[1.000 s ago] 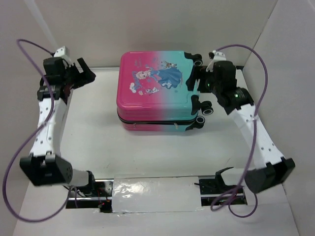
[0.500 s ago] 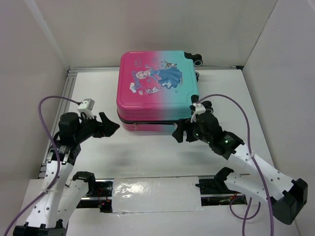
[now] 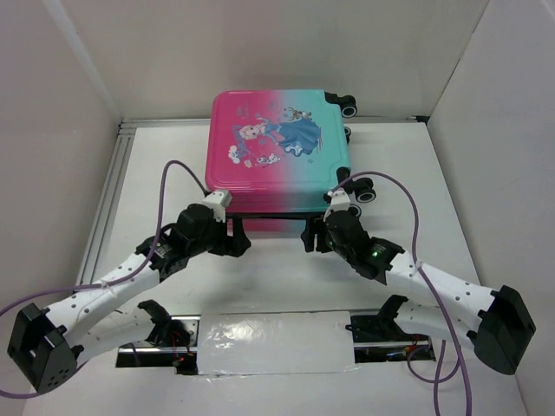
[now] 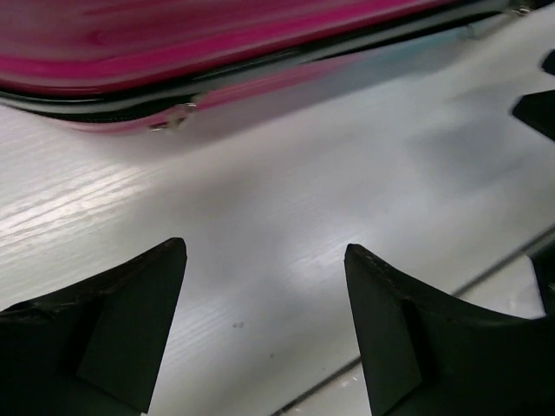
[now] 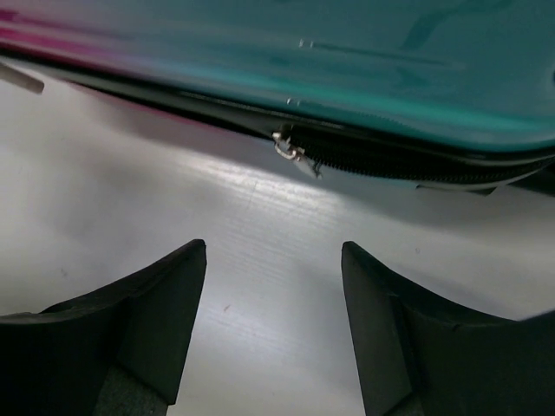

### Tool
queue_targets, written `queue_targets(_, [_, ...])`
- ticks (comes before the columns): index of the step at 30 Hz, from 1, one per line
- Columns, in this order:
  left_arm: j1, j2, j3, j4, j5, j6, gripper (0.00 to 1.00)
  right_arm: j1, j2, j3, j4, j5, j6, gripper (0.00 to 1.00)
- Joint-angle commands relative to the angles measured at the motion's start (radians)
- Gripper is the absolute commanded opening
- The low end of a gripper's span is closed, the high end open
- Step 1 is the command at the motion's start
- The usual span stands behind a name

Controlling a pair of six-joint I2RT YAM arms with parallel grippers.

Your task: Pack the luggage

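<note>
The luggage (image 3: 277,143), a closed pink-to-teal hard-shell suitcase with a cartoon princess print, lies flat at the back middle of the table. My left gripper (image 3: 238,242) is low at its front edge on the pink side, open and empty. In the left wrist view, the left gripper (image 4: 264,250) faces the pink shell (image 4: 217,43) and a small zipper pull (image 4: 173,117). My right gripper (image 3: 312,237) is at the front edge on the teal side, open and empty. In the right wrist view, the right gripper (image 5: 273,247) points at a metal zipper pull (image 5: 290,152) under the teal shell (image 5: 347,52).
Black wheels (image 3: 362,192) stick out on the suitcase's right side. White walls close in the table on three sides. An aluminium rail (image 3: 111,191) runs along the left. A foil-covered strip (image 3: 273,342) lies between the arm bases.
Both arms have swung from the suitcase's back corners round to its front edge, coming low and close together. Both sets of jaws have narrowed a little but stay open.
</note>
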State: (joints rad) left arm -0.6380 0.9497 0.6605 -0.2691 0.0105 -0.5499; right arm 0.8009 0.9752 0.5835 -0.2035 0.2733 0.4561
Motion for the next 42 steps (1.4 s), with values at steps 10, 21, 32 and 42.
queue_targets(10, [-0.002,0.037,-0.113,0.3,-0.273,0.034,0.85,-0.06,0.057,-0.039,0.257,0.078,-0.076,0.55])
queue_targets(21, [-0.002,0.107,-0.102,0.37,-0.224,0.091,0.85,-0.089,0.151,-0.07,0.415,0.027,-0.151,0.52])
queue_targets(32, [0.017,0.17,-0.102,0.401,-0.215,0.1,0.85,-0.071,0.22,-0.079,0.515,0.113,-0.142,0.31])
queue_targets(42, [0.044,0.17,-0.125,0.461,-0.205,0.12,0.85,-0.062,0.174,-0.106,0.563,0.112,-0.174,0.0])
